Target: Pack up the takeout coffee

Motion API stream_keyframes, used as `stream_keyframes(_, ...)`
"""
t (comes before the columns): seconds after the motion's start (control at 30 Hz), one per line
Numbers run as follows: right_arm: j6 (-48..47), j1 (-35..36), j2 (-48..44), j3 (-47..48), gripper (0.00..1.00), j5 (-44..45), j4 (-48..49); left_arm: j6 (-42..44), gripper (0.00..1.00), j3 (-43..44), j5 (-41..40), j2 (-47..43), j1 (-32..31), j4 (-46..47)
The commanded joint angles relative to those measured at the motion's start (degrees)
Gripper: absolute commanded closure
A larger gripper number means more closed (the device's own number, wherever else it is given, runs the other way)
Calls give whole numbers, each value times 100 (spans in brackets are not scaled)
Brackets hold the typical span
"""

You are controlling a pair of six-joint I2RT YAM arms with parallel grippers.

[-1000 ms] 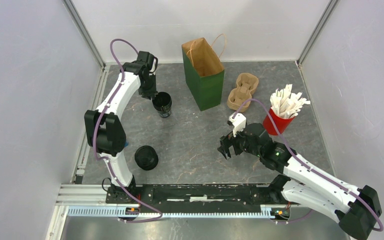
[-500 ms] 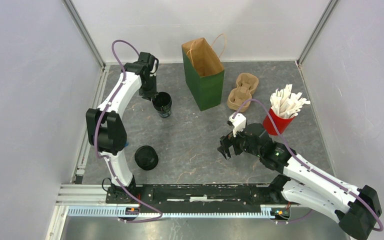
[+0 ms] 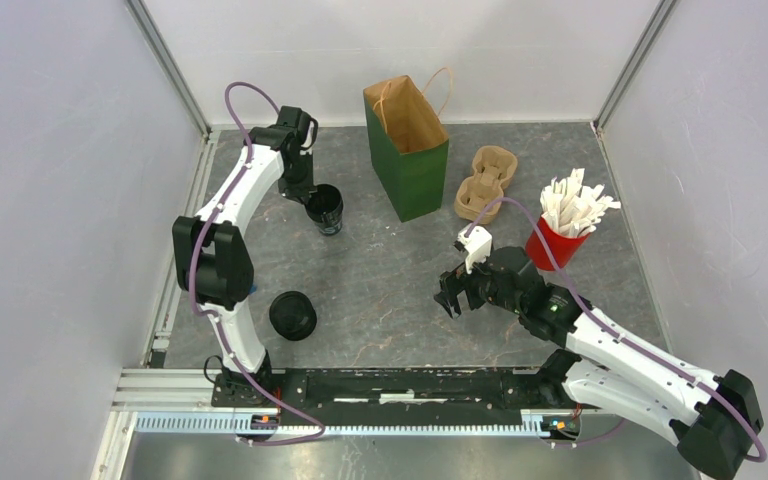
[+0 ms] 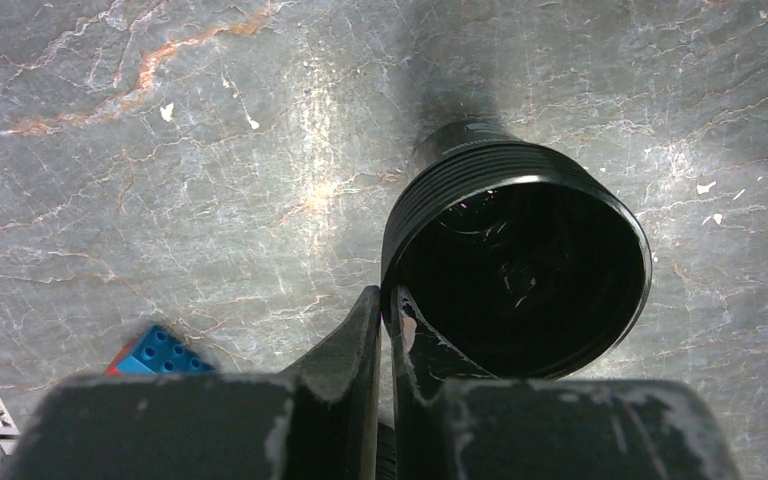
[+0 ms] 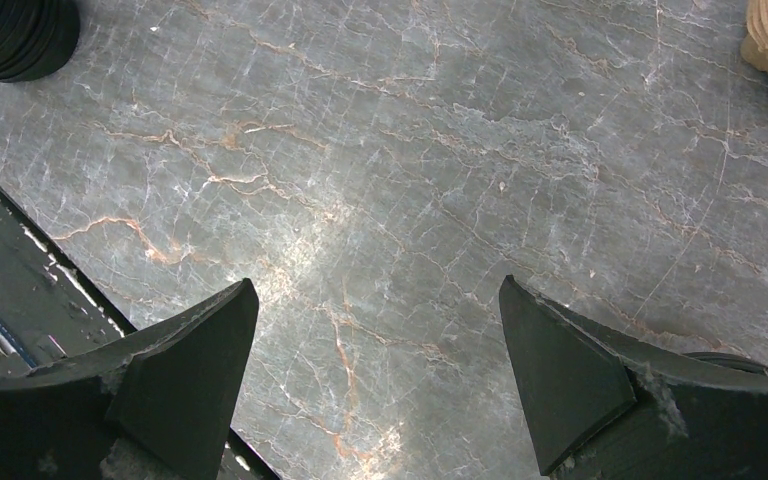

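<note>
Rim of a small black ribbed lidless disposable cup (image 4: pixel 520 270) sits clamped by the left gripper (image 4: pixel 387 305), at eight o'clock from the green paper bag (image 3: pixel 407 150); right gripper (image 5: pixel 380 340) gapes, empty.

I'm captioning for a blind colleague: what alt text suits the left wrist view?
The left gripper pinches the near rim of a lidless black cup, one jaw inside, one outside. A blue toy brick lies lower left.

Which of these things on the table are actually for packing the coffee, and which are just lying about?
For the job: open black cup, stack of black lids, green paper bag, probably the pulp carrier.
Lying about, it seems: red cup of white packets, blue block.
</note>
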Motion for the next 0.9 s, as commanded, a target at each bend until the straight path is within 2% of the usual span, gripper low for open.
stream_keyframes(0.0,14,-19,24,-55,2,53,211,264,89,39,63,56,-18,94)
stream_keyframes(0.13,29,-17,18,-64,2,53,211,266,97,40,80,28,-21,87)
stream_keyframes(0.53,16,-19,-10,-68,2,70,184,47,98,223,-7,-62,-18,92)
stream_keyframes(0.7,12,-25,-9,-55,2,71,167,73,88,290,-44,-41,-19,63)
stream_keyframes(0.73,9,-19,-14,-51,2,71,165,73,89,299,-29,-32,-17,46)
stream_keyframes(0.8,6,-25,-27,-46,2,71,166,80,98,319,-29,-15,-20,6)
stream_keyframes(0.87,6,-19,-29,-55,2,71,167,83,98,319,-23,-22,-16,-7)
